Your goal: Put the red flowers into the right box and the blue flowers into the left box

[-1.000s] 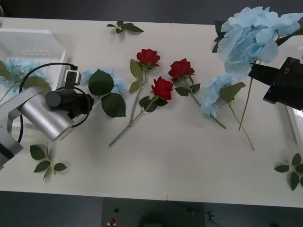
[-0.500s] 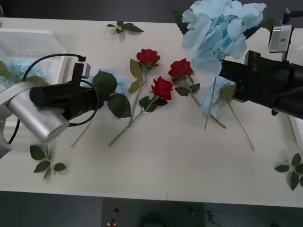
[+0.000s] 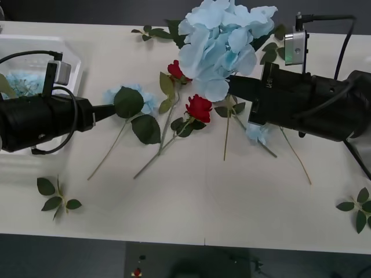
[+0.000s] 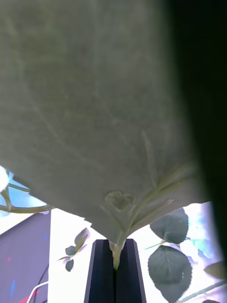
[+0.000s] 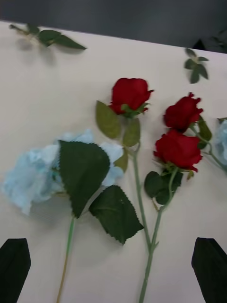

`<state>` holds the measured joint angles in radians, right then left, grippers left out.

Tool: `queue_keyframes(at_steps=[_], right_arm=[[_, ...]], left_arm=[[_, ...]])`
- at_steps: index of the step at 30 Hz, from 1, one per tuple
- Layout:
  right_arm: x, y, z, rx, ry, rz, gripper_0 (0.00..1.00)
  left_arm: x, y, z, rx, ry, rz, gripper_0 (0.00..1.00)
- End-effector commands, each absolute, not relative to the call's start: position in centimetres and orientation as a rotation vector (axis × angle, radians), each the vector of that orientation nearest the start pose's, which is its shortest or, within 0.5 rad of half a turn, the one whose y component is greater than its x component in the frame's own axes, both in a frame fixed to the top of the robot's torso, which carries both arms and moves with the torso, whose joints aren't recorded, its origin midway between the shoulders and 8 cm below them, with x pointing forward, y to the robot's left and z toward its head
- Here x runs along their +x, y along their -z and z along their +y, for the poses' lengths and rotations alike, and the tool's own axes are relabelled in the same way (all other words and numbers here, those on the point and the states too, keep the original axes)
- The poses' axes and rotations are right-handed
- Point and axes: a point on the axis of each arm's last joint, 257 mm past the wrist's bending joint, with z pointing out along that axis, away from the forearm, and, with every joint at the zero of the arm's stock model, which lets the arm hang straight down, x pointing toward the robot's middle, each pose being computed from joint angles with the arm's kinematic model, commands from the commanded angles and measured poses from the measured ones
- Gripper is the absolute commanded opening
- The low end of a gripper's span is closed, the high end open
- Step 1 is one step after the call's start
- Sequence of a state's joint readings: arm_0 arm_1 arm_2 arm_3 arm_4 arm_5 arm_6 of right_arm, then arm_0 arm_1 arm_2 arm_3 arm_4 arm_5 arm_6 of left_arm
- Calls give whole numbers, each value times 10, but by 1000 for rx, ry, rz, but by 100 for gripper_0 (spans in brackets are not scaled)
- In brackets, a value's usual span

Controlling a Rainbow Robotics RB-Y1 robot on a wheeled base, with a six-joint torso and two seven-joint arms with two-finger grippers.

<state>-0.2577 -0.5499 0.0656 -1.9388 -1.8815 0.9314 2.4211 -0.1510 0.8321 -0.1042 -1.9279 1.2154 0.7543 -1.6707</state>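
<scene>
Up above the middle of the table [image 3: 203, 197], a big blue flower [image 3: 223, 37] is held in the air by the right gripper [image 3: 235, 87]. Its black fingers [image 4: 113, 279] are pressed together on the thin stem [image 3: 226, 130], which hangs down past the red flowers [image 3: 199, 108]. Three red blooms can be seen in the left wrist view, lying close together on the table.

Another blue flower [image 3: 130, 99] is lying flat on the table, with two large green leaves [image 5: 82, 173] on top of it. The left gripper [image 5: 113, 265] is held just beside it, and its fingers are spread wide apart with nothing between them.

The left box [image 3: 40, 49] is seen at the far left edge, with pale blue petals inside. A small blue flower [image 3: 255, 132] lies partly hidden under the right arm.
</scene>
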Motion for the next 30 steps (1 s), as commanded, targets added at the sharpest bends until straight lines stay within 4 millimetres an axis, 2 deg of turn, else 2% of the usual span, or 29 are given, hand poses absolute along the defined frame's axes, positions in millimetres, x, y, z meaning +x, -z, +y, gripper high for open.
queue_keyframes(at_steps=[1,3,7,13,17,25,30], right_arm=[[413,7,-37,-885,-1033,1300,0],[413,9,-33,-895,-1032,1298,0],[412,10,-24,-912,-1041,1290,0],[410,10,-16,-929,-1047,1277,0],[408,12,-13,-935,-1052,1276,0],[407,8,-11,-941,-1054,1265,0],[407,6,-9,-939,-1056,1257,0]], left_arm=[[472,134,167,469,855,1926,100],[463,132,160,547,947,1855,100],[439,144,149,697,1095,1740,100],[423,146,127,882,1133,1554,100],[418,140,97,882,1225,1499,100],[418,116,12,858,1360,1405,100],[420,101,-22,808,1411,1366,100]])
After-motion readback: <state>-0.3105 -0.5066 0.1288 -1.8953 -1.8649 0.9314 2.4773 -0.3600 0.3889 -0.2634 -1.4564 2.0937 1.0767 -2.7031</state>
